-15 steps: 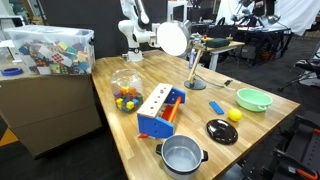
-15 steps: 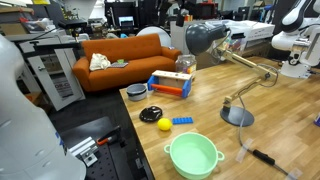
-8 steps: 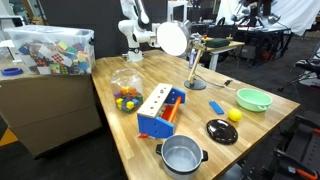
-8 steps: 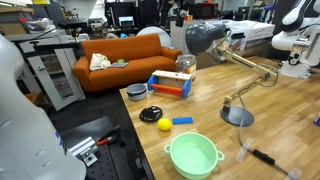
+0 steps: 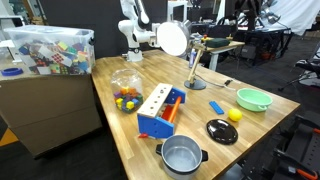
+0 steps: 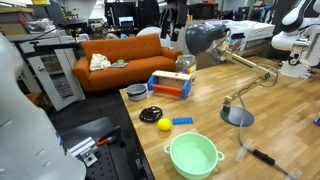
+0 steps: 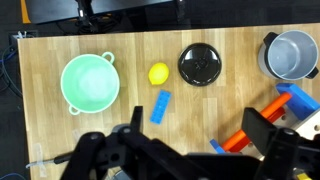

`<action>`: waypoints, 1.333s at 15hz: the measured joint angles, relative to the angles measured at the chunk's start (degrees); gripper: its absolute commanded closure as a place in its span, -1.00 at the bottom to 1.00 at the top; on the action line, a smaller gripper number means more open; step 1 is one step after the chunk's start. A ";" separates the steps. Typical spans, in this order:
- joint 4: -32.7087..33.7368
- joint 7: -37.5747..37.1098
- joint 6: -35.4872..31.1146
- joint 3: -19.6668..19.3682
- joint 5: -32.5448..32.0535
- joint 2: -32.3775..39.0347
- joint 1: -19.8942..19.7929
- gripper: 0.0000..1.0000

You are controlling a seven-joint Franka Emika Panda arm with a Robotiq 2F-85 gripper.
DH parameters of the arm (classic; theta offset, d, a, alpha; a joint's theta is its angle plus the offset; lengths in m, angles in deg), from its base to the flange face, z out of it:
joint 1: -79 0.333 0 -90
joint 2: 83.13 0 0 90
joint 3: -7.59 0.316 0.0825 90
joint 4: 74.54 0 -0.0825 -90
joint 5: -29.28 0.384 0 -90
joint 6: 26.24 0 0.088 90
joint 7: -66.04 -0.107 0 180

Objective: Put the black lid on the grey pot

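Note:
The black lid (image 7: 199, 65) lies flat on the wooden table, between a yellow lemon (image 7: 158, 73) and the grey pot (image 7: 290, 55). The pot stands upright and uncovered near the table edge. Both show in both exterior views: the lid (image 5: 221, 131) (image 6: 151, 114) and the pot (image 5: 182, 155) (image 6: 136, 93). My gripper (image 7: 200, 135) is open and empty, high above the table and well away from both. It shows as a dark shape at the top of an exterior view (image 6: 173, 18).
A light green bowl (image 7: 90, 82) and a blue brick (image 7: 160, 105) lie near the lemon. A blue and orange toy box (image 5: 160, 110), a jar of coloured balls (image 5: 126, 90) and a desk lamp (image 5: 172, 40) stand further back. A bin of blocks (image 5: 48, 48) is off the table.
The dark gripper shape at the top of an exterior view has come slightly further into the picture. The things on the table have not moved.

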 measured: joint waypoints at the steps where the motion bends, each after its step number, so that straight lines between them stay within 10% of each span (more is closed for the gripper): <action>1: 0.05 0.00 0.00 -0.10 0.00 -0.18 -0.02 -1.00; 20: -8.76 -1.91 -4.47 2.01 -0.06 -0.16 2.00 -1.00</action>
